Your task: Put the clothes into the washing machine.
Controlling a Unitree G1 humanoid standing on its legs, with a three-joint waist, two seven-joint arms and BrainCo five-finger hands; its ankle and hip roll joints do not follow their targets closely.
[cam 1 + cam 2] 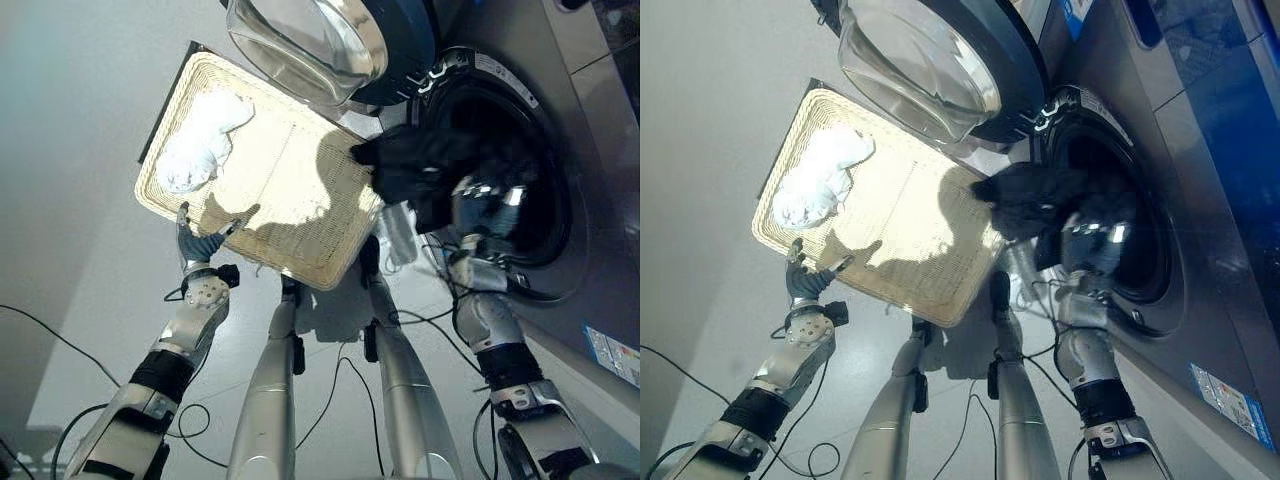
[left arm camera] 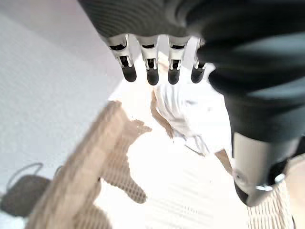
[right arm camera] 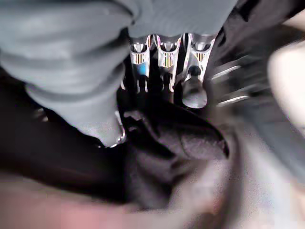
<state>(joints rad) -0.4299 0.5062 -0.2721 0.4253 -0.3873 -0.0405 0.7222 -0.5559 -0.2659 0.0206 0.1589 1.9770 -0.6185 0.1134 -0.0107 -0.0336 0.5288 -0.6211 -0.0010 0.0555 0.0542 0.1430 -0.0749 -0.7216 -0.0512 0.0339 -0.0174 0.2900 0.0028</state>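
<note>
now the right hand (image 1: 487,205) clamps dark cloth (image 1: 420,165) at the washer (image 1: 540,150), left hand (image 1: 200,245) open; next, push it in.

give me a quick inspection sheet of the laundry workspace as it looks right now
surface: pale floor, a woven basket lying on it beside the washing machine.
job's things: white garment at the basket's left end; black garment draped over the drum opening's lip, partly inside.
washer door: swung open above the basket.
clutter: nothing seen.
hands: left hand open, fingers straight, over the basket's near edge and short of the white garment; right hand at the drum mouth, fingers curled on the black garment.
cables: left out, the robot's own.
surroundings: nothing seen beyond the machine's front panel and floor.
</note>
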